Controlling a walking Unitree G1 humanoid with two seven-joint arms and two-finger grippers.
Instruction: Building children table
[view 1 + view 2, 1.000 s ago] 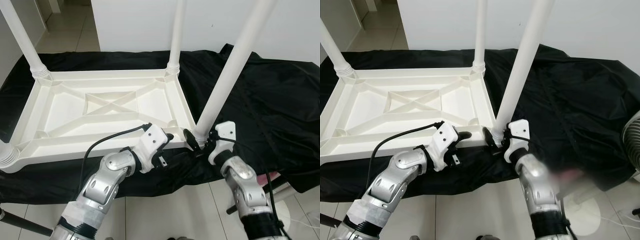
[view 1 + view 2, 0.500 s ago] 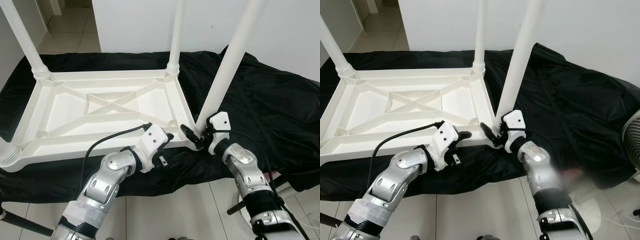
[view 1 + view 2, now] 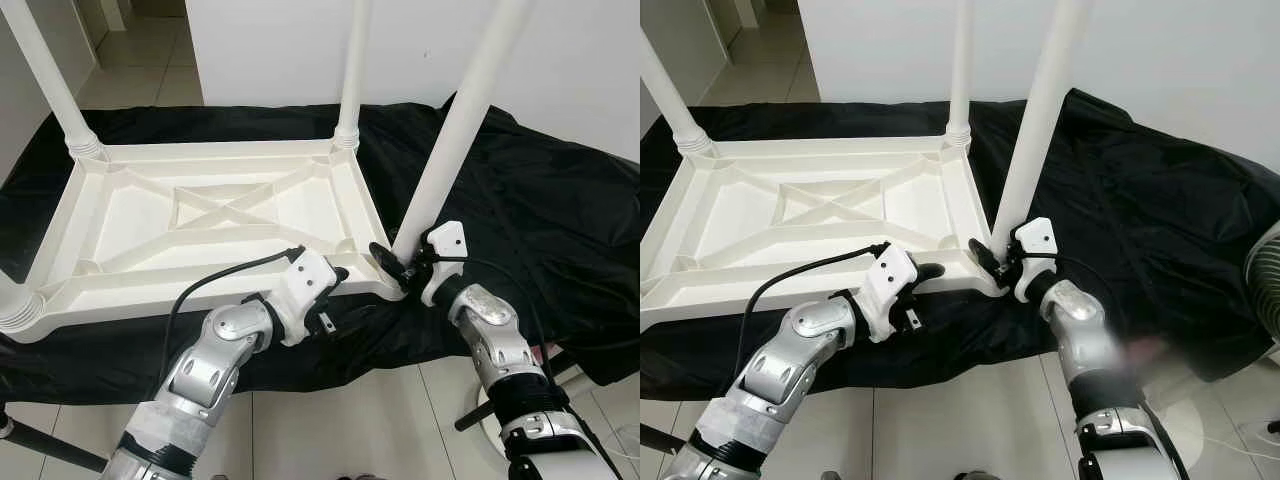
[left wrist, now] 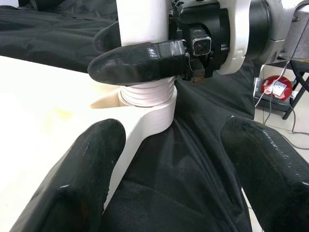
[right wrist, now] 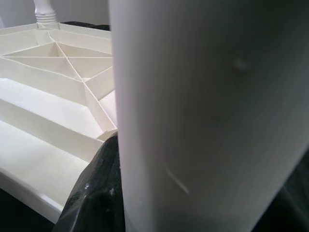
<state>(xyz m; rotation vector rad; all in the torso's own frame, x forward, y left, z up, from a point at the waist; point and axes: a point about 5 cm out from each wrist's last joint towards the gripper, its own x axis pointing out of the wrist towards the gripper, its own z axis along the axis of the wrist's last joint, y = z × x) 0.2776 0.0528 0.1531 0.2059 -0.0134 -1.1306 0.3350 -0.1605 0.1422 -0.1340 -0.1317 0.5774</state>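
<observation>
the light is bright and even, probably from the room ceiling. the white table top [image 3: 210, 215] is a little overexposed, and the black cloth [image 3: 540, 190] shows soft grey reflections. shadows are weak. the near table leg [image 5: 207, 116] is very close to the right wrist camera and out of focus. a blurred patch lies beside the right arm [image 3: 1085, 350].

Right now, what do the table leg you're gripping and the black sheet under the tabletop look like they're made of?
The table leg in the right gripper looks like smooth white moulded plastic, with a ribbed collar at its base. The black sheet looks like thin synthetic fabric, wrinkled with a slight sheen; possibly nylon.
</observation>
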